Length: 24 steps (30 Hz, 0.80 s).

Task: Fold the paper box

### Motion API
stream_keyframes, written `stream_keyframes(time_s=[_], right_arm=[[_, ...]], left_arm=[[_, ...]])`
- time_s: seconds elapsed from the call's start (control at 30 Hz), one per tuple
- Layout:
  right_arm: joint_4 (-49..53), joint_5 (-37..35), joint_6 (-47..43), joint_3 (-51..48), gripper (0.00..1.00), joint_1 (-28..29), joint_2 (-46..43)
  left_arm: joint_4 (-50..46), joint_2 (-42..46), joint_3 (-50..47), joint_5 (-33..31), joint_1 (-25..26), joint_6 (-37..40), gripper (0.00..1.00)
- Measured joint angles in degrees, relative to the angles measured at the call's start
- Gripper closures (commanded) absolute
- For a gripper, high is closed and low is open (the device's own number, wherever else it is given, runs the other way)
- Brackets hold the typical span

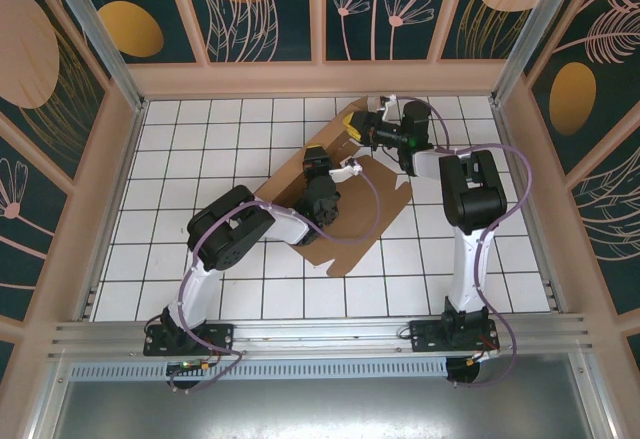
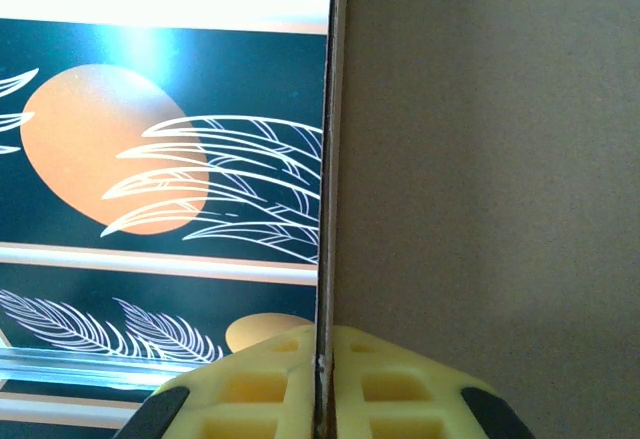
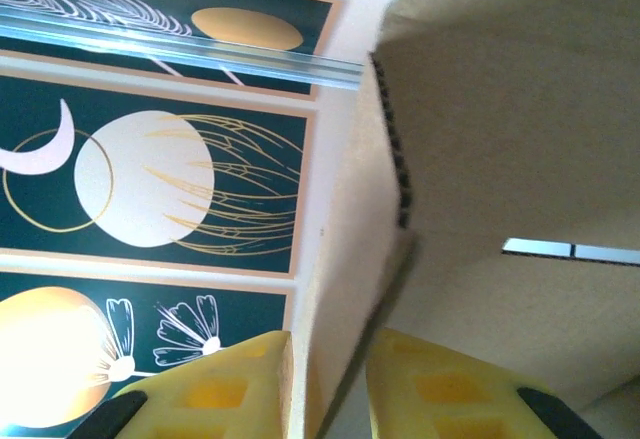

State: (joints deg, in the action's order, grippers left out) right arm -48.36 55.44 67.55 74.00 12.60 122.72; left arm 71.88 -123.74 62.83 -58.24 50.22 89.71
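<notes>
On the white-tiled desk [image 1: 200, 139] the box [image 1: 335, 254] lies diagonally; left tool [image 2: 322, 359] pinches its raised wall, right tool [image 3: 330, 349] straddles the far flap, narrow, grip unclear.

Bright, even light on the white table [image 1: 180, 159]; shadows faint; glare bleaches the left wrist view's top; the paper box [image 3: 500, 159] blurs close to the right wrist lens.

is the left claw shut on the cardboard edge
Yes, the left claw has its yellow fingers pressed on both sides of the paper box edge, with no gap.
</notes>
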Motion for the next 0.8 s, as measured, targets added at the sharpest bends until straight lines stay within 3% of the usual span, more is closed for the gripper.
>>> stream_keyframes(time_s=[0.1,0.2,0.33,0.5,0.6,0.8], right_arm=[[-2.2,0.0,1.5,0.0,0.89,0.0,0.3],[-2.5,-0.1,2.6,0.0,1.0,0.0,0.4],[-2.8,-0.3,3.0,0.0,1.0,0.0,0.4],[-4.0,-1.6,3.0,-1.2,1.0,0.0,0.4],[-6.1,-2.6,3.3,-2.6,1.0,0.0,0.3],[-9.4,-5.6,3.7,-6.3,1.0,-0.6,-1.2]], left_arm=[[-0.1,0.0,0.0,0.1,0.0,-0.1,0.88],[-0.1,0.1,0.0,0.2,0.0,-0.5,0.77],[-1.5,0.1,-0.1,0.0,0.0,-1.5,0.39],[-6.4,1.3,-0.1,-1.9,0.4,-6.0,0.15],[-17.2,4.7,0.7,-3.2,1.3,-14.9,0.11],[-53.0,14.7,10.4,2.0,3.0,-46.8,0.09]])
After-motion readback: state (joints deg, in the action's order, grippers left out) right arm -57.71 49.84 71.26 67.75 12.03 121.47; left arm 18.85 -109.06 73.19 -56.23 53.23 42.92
